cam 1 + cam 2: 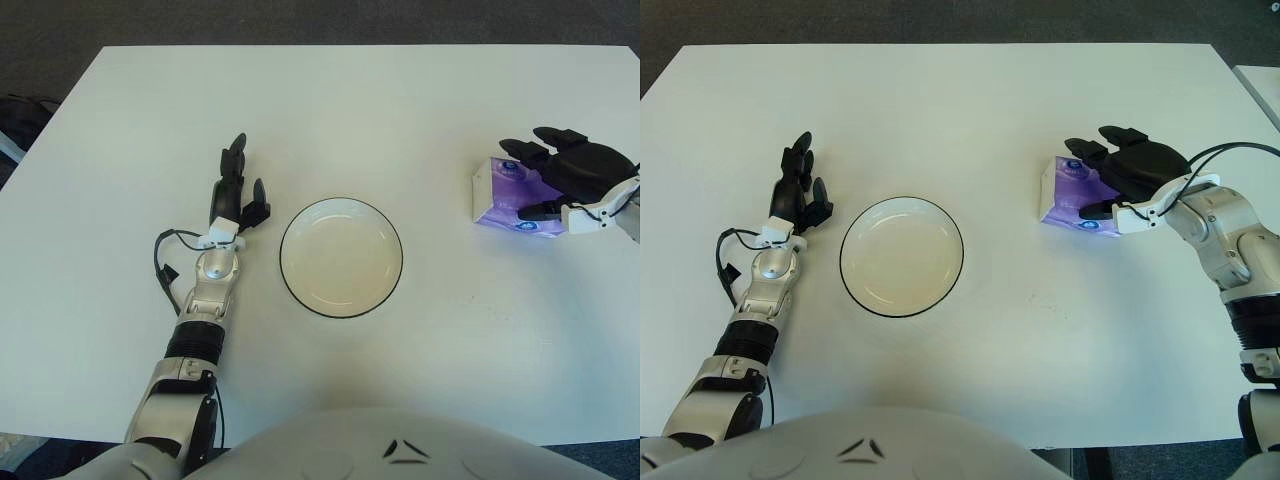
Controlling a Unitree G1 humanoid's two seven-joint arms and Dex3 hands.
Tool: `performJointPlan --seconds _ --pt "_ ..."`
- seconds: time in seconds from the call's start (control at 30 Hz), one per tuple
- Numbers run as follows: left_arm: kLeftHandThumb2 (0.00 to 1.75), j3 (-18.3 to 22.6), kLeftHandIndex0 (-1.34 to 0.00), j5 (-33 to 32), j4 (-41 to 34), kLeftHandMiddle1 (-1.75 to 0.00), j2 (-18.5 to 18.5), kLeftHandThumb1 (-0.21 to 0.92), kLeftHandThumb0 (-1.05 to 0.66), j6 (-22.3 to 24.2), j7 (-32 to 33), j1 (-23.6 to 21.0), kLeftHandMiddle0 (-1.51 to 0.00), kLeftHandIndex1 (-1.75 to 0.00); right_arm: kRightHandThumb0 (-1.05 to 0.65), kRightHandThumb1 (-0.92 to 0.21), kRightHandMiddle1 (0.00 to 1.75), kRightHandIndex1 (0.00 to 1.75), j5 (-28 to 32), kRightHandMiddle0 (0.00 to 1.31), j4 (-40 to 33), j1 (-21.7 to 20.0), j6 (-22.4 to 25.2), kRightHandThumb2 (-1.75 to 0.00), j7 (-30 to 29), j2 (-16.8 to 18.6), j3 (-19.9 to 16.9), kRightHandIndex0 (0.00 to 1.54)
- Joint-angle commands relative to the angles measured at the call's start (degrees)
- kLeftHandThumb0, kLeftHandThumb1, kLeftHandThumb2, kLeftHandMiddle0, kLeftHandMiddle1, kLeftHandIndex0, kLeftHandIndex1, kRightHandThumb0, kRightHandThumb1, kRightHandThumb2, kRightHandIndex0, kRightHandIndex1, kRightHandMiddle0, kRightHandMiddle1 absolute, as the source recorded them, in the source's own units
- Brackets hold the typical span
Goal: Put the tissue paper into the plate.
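Nearest the camera, the robot's grey torso fills the bottom edge; beyond it lies the white table.

Plate: a round, shallow white dish with a dark rim, at the table's centre, nothing in it.

Left hand: shows at the plate's 9 o'clock, just beside the rim and apart from it; its 3 fingers are extended and relaxed, holding nothing.

Tissue paper: a small purple-and-white soft pack, lying on the table at the plate's 3 o'clock, well apart from the rim.

Right hand: sits over the pack's right half. 2 fingers reach across the far top edge toward 11 o'clock, while the thumb presses the near edge, so the pack lies between them in a closing pinch. Whether the grasp is fully firm cannot be told.

Handling, as a judgement: the pack is likely light, compressible and wrapped in slick film, not fragile. Its long edges are the best hold, since squeezing there lets the filling give and grip without slipping. Its low weight suggests an easy carry toward 9 o'clock to the plate.
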Motion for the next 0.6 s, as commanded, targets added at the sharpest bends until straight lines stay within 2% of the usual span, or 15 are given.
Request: performJointPlan --seconds 0.0,0.57 --pt "0.90 -0.3 0.00 0.5 5.5 0.00 -0.5 0.92 -0.77 0.3 -0.2 7.0 -0.21 -0.44 -1.05 -0.92 0.00 0.00 1.2 0.00 -0.9 1.3 0.8 -0.47 0.8 -0.4 -0.9 0.00" --pt "0.91 -0.2 0.00 0.4 5.6 0.00 0.2 0.92 -0.77 0.5 -0.4 7.0 -0.22 -0.46 -1.05 -0.92 0.00 0.00 2.7 0.00 -2.9 3.8 2.1 -0.47 2.3 -1.4 -2.0 0.00"
